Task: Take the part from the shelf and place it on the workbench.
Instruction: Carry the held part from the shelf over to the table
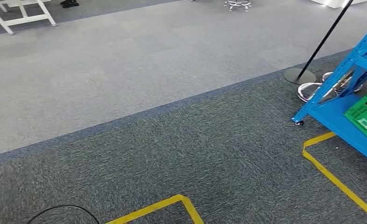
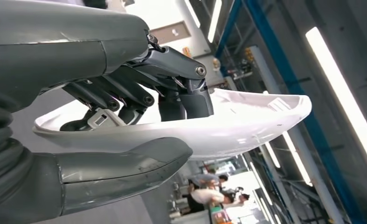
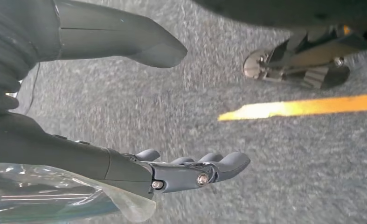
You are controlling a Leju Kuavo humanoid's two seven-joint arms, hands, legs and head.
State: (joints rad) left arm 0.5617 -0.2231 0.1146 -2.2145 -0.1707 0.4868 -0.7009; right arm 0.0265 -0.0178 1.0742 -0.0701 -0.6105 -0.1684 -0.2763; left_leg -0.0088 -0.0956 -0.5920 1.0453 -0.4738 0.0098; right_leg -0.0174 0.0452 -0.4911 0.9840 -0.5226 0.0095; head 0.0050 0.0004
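The part point(image 2: 246, 126), a white curved shell of moulded plastic, is gripped in the left hand point(image 2: 139, 116): the dark fingers point(image 2: 190, 88) are folded over its upper rim and the thick grey thumb point(image 2: 139, 158) is pressed against its underside. Its long axis runs outward from the palm, so about the outer third of the shell projects beyond the fingers, unsupported. The left hand is therefore the carrying hand, and setting the part down is judged to fall to it alone.

The right hand point(image 3: 186, 170) hangs over the carpet with its fingers stretched out and apart and nothing between them; a clear plastic film is seen beside its wrist, though it cannot be told whether this is held.

In the head view, the blue shelf point(image 1: 347, 100) stands at the right edge, with a green crate point(image 1: 365, 114) on its lower level. The workbench cannot be made out, so its bearing from the part cannot be stated; a turn away from the shelf is judged to come next.

The floor is grey carpet point(image 1: 148, 84), darker near the robot, marked with yellow tape point(image 1: 326, 170). A black pole on a round base point(image 1: 300, 74) stands just left of the shelf.
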